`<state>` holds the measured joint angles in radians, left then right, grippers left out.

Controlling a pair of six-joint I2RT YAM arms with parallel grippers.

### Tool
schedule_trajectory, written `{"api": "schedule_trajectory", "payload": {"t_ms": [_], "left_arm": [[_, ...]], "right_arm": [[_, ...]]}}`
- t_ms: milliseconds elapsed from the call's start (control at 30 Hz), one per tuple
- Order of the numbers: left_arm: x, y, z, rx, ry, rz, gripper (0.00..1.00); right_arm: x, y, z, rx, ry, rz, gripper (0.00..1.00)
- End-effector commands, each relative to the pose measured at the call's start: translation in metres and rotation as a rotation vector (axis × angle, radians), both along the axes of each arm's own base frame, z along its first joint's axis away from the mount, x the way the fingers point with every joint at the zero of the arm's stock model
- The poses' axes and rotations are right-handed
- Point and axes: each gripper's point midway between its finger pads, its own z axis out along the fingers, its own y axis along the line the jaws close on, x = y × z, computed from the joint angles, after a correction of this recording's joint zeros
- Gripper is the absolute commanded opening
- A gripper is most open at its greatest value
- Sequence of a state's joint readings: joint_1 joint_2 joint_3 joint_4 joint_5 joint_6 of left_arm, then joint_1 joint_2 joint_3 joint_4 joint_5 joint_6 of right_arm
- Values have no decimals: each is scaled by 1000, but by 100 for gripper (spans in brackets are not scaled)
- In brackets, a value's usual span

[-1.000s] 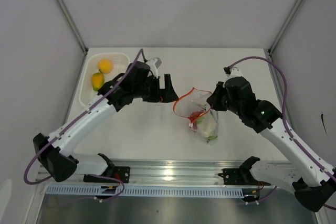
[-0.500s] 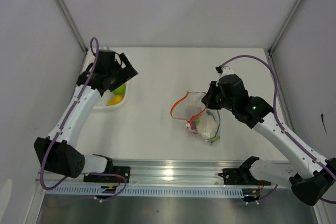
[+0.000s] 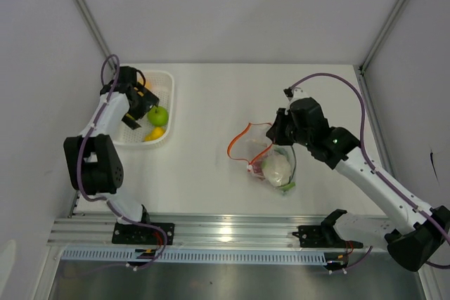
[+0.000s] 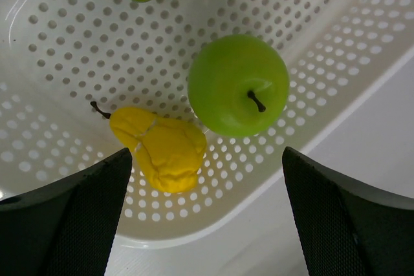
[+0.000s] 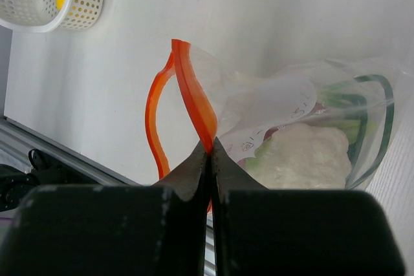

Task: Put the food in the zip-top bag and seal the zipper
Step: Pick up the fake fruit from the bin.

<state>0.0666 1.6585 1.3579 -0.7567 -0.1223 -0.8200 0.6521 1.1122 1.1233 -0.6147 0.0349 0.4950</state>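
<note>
Centring looks key: the left gripper, jaws wide above the basket at the table's far-left corner, should straddle the green apple squarely, while the right gripper pinches the zipper, holding the zip-top bag open near the table's middle.

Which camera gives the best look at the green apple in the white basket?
The left wrist view: the green apple sits close and sharp, stem visible, beside a yellow pear in the basket. Top external shows it only as a small green ball; right wrist catches just a green sliver.
</note>
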Motion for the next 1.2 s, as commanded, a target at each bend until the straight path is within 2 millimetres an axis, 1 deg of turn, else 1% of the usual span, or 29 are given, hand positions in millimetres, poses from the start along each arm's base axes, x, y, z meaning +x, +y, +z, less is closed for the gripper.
{"api": "schedule_trajectory", "payload": {"t_ms": [0, 33, 67, 133, 167, 200, 233, 267, 333, 367, 400, 500, 600, 800, 933, 1100, 1167], "left_arm": [[22, 8, 16, 5, -36, 80, 98], [25, 8, 13, 1, -29, 82, 98], [34, 7, 13, -5, -33, 83, 98], [38, 8, 8, -9, -19, 91, 98], [41, 7, 1, -20, -3, 94, 98], [47, 7, 3, -21, -12, 90, 98], [49, 6, 1, -24, -6, 89, 98], [51, 5, -7, -28, 22, 91, 98], [53, 6, -9, -32, 49, 105, 98], [48, 6, -16, -36, 92, 109, 98], [50, 2, -25, -54, 114, 101, 98], [51, -2, -37, -77, 153, 102, 98], [53, -2, -42, -85, 159, 110, 97], [56, -5, -48, -96, 174, 108, 96], [52, -8, -56, -109, 221, 102, 95], [51, -8, -60, -106, 230, 102, 90], [52, -9, -61, -111, 227, 95, 86]], "right_arm": [[7, 5, 7, 20, -39, 19, 0], [8, 5, 7, 20, -39, 19, 0], [8, 6, 7, 21, -39, 18, 0], [8, 5, 5, 16, -33, 19, 0], [9, 4, 5, 15, -33, 16, 0], [9, 4, 5, 16, -33, 16, 0], [8, 4, 4, 13, -33, 16, 0], [8, 2, 3, 12, -32, 11, 0], [9, 1, 3, 13, -32, 7, 0], [9, 1, 4, 15, -33, 5, 0], [9, 0, 4, 16, -33, 3, 0], [10, -1, 2, 14, -30, 0, 0], [10, -1, -1, 14, -23, -1, 0], [10, -1, 1, 24, -25, -6, 0], [10, -1, 4, 33, -28, -12, 0], [10, 0, 9, 52, -32, -19, 0], [7, 4, 9, 67, -20, 2, 0]]}}
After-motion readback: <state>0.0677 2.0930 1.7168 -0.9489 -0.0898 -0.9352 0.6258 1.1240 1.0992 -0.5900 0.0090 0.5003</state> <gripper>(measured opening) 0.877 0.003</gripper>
